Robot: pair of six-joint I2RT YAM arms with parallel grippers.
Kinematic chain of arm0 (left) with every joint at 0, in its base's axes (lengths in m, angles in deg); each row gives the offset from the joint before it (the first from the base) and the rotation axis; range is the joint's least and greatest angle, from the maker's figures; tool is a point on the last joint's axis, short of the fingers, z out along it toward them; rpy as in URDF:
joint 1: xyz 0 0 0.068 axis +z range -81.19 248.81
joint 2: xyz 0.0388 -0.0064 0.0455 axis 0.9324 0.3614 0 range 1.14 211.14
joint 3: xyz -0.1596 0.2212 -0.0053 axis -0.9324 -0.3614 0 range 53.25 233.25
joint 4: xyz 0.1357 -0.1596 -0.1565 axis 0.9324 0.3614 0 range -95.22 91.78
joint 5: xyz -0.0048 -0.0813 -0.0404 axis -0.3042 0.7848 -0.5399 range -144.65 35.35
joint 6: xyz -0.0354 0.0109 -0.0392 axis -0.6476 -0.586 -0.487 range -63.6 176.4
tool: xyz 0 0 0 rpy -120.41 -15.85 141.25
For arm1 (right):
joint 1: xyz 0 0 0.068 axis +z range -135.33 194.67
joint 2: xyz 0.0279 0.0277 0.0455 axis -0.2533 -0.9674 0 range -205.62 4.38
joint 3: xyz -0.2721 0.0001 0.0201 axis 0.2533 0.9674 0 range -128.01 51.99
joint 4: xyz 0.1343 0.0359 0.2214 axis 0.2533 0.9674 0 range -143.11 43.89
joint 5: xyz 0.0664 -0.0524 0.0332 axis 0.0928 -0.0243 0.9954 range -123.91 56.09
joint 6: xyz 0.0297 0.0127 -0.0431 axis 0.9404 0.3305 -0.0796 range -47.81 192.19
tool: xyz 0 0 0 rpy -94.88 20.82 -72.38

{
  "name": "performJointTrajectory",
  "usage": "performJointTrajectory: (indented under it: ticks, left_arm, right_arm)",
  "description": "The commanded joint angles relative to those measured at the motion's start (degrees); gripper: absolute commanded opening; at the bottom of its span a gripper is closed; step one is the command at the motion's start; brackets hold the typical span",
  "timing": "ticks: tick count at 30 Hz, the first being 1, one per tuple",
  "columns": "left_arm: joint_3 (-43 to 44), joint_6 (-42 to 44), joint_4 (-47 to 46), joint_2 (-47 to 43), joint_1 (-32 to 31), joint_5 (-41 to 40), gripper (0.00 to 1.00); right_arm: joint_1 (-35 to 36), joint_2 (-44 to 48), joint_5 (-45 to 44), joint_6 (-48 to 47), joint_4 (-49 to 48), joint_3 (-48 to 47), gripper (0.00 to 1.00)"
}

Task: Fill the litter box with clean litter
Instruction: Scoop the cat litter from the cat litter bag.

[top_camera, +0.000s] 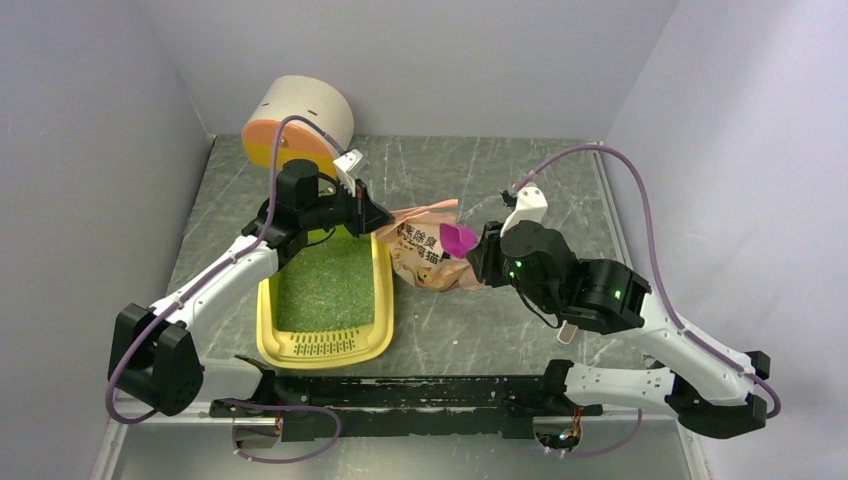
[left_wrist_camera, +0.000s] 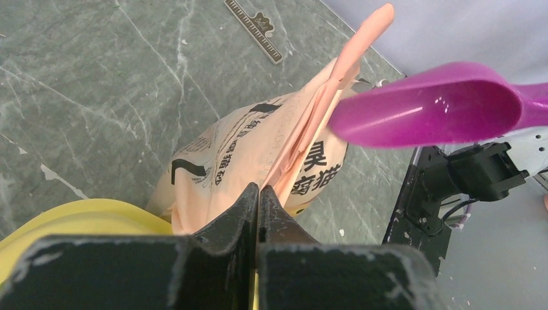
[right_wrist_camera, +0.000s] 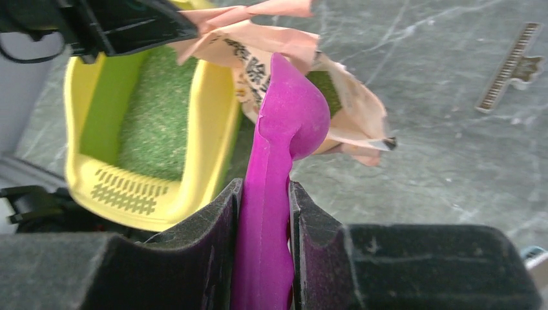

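1. The left gripper (top_camera: 375, 215) has its fingers pressed together on the upper edge of the pink-beige printed plastic bag (top_camera: 425, 255). We judge this keeps the mouth up and open for scooping.
2. The right gripper (right_wrist_camera: 262, 194) pinches the handle of the magenta plastic scoop (right_wrist_camera: 284, 116). Its bowl points left at the bag mouth and looks empty.
3. The yellow rectangular plastic litter box (top_camera: 270, 340) sits left of centre with its slotted grille at the near end. The bag lies just beside its far right corner.
4. The box holds a layer of fine green litter granules (top_camera: 325, 285), below the rim. We see more green inside the bag.
5. We judge the filling part done.
6. A white cylinder with an orange end (top_camera: 300, 120) stands far left. We cannot see its contents.
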Motion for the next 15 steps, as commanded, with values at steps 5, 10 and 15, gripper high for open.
performJointTrajectory:
  ticks: [5,10,15]
  left_arm:
    - [1.4,-0.1,1.0,-0.6,-0.7,-0.4,0.05]
    - [2.1,0.4,1.4,-0.3,-1.1,-1.2,0.05]
    - [2.1,0.3,1.6,-0.4,-1.4,-1.4,0.05]
  right_arm:
    - [-0.7,-3.5,-7.6,-1.6,7.9,-4.8,0.00]
    - [-9.3,-5.0,1.6,-6.1,7.5,-5.9,0.00]
    - [-19.3,-4.4,13.6,-11.7,4.0,-3.5,0.00]
